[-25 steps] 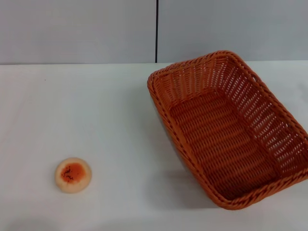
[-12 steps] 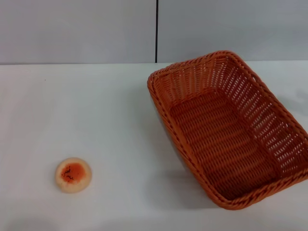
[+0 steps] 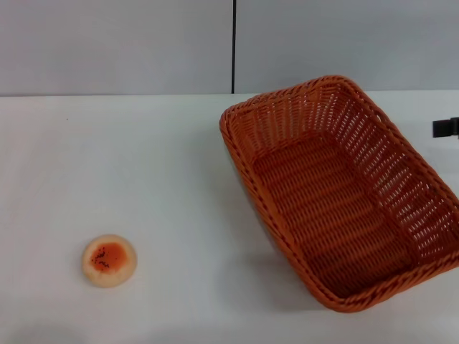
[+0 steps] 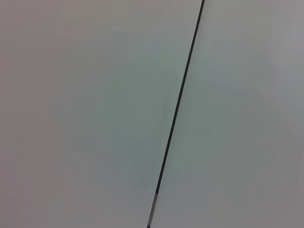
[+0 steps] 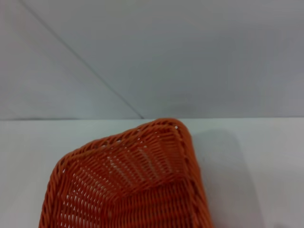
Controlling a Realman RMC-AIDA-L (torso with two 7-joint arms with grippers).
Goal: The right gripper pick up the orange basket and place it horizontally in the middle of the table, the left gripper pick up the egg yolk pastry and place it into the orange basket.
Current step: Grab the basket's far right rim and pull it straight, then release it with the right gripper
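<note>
1. One orange basket (image 3: 341, 193) sits empty on the right half of the white surface (image 3: 165, 179), angled with a corner toward the back wall (image 3: 115, 46); the right wrist view shows that far corner (image 5: 161, 142).
2. Well apart, near the front left, lies the egg yolk pastry (image 3: 109, 261), glazed side up.
3. At the right edge, just beyond the basket's rim, a dark tip of the right pincer (image 3: 446, 127) pokes in; whether it is released or clenched cannot be told.
4. Unseen is the left pincer; its wrist camera shows only wall and a dark seam (image 4: 176, 114).
</note>
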